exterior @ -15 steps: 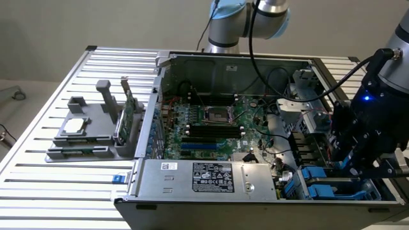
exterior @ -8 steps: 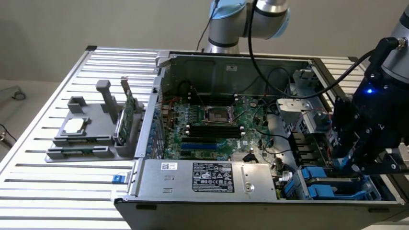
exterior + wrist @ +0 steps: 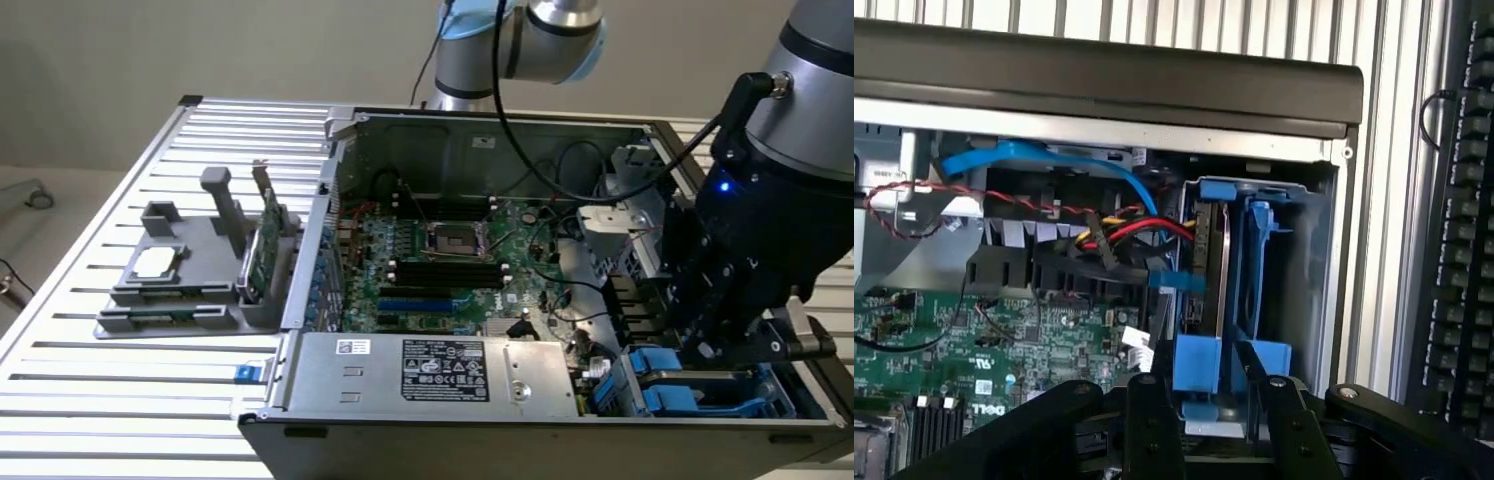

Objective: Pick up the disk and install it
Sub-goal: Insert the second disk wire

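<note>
The arm reaches down into the open computer case (image 3: 400, 135) at the exterior view's right, its gripper (image 3: 1214, 415) low over the drive bay (image 3: 1309, 260). The jaws stand partly spread, just above the blue carrier rails of the disk (image 3: 1212, 255), which sits upright in the bay. Beside it lies the green motherboard (image 3: 441, 265). The case rests on a slatted metal table (image 3: 120, 370), near a grey parts stand (image 3: 200, 290)

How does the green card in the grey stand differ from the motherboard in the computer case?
The green card stands upright on its edge in the grey stand, outside the case; the motherboard lies flat on the floor of the case. The card is much smaller than the motherboard. Both are green circuit boards.
</note>
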`<state>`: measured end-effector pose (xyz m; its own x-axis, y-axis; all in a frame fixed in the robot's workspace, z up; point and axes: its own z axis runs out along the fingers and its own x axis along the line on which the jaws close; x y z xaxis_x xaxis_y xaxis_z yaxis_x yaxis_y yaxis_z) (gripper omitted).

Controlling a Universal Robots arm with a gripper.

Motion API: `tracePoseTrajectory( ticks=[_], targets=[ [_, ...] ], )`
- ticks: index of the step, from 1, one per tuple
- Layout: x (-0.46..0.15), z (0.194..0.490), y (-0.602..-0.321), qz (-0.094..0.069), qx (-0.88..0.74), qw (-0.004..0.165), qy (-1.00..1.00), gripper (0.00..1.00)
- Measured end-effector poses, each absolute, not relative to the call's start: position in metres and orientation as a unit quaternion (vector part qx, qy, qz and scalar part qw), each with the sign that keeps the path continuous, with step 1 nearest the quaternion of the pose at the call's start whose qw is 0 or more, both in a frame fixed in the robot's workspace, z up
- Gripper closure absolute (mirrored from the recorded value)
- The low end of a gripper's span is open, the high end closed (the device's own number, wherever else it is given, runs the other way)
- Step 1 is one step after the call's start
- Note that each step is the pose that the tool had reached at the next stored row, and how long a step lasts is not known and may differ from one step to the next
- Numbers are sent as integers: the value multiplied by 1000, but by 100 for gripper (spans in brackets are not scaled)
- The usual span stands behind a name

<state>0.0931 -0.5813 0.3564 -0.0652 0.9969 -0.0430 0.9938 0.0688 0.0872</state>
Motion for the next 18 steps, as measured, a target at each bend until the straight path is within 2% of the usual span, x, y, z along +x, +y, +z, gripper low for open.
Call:
tracePoseTrajectory(
  ticks=[8, 9, 10, 11, 12, 14, 18],
  targets=[
    [79, 357, -581, 18, 682, 45, 730, 63],
    [79, 357, -581, 18, 682, 45, 730, 71],
    [79, 357, -581, 18, 682, 45, 730, 71],
    [79, 357, -581, 18, 682, 45, 730, 78],
    [79, 357, -581, 18, 682, 45, 730, 78],
    [79, 357, -581, 18, 682, 45, 730, 89],
    [79, 357, -581, 18, 682, 45, 730, 89]
  ],
)
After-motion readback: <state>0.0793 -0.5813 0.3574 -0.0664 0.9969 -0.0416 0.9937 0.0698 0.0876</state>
